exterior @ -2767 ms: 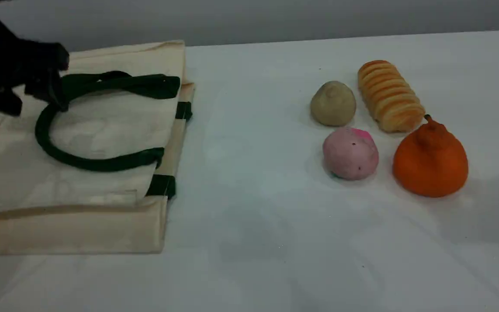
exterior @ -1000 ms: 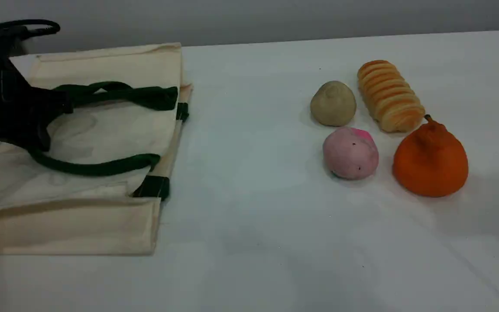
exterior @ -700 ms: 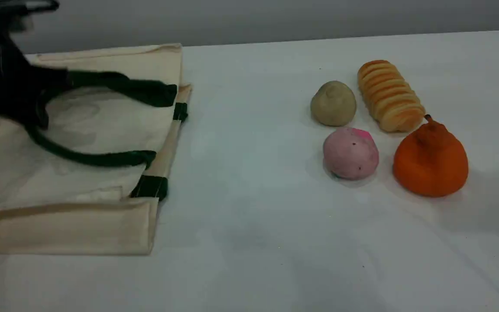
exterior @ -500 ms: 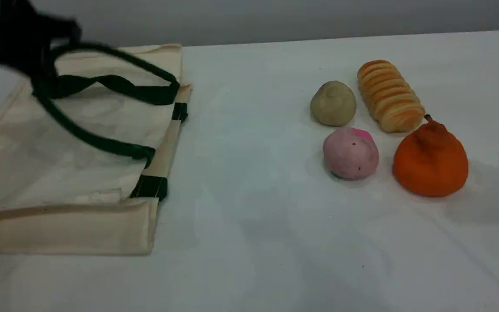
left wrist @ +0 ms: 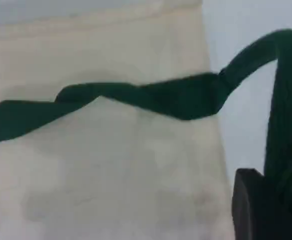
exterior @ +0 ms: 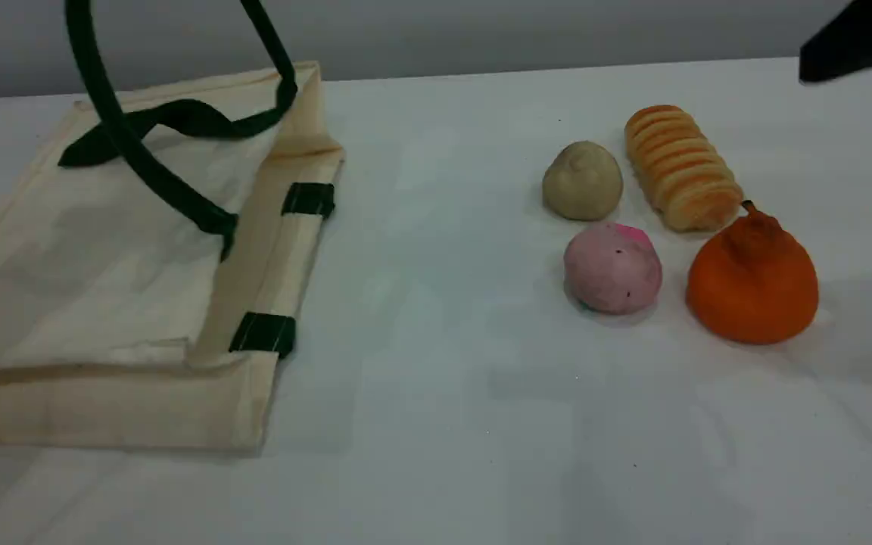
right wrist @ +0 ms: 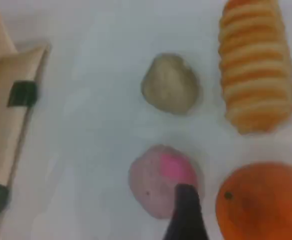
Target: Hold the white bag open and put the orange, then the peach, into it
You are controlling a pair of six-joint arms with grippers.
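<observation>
Lying flat at the left of the frame, long axis running toward the upper right, mouth facing right: the white bag [exterior: 103, 250], 1 dark green handle [exterior: 114, 144] hoisted out past the top edge, likely to pull the upper panel off the lower and open the mouth. Clamped tight on that handle at lower right of the wrist view: the left gripper [left wrist: 266, 210]. Waiting at right, untouched: the orange [exterior: 752, 281] beside the peach [exterior: 612, 269], with the right gripper [exterior: 860, 53] open-jawed and empty at upper right.
</observation>
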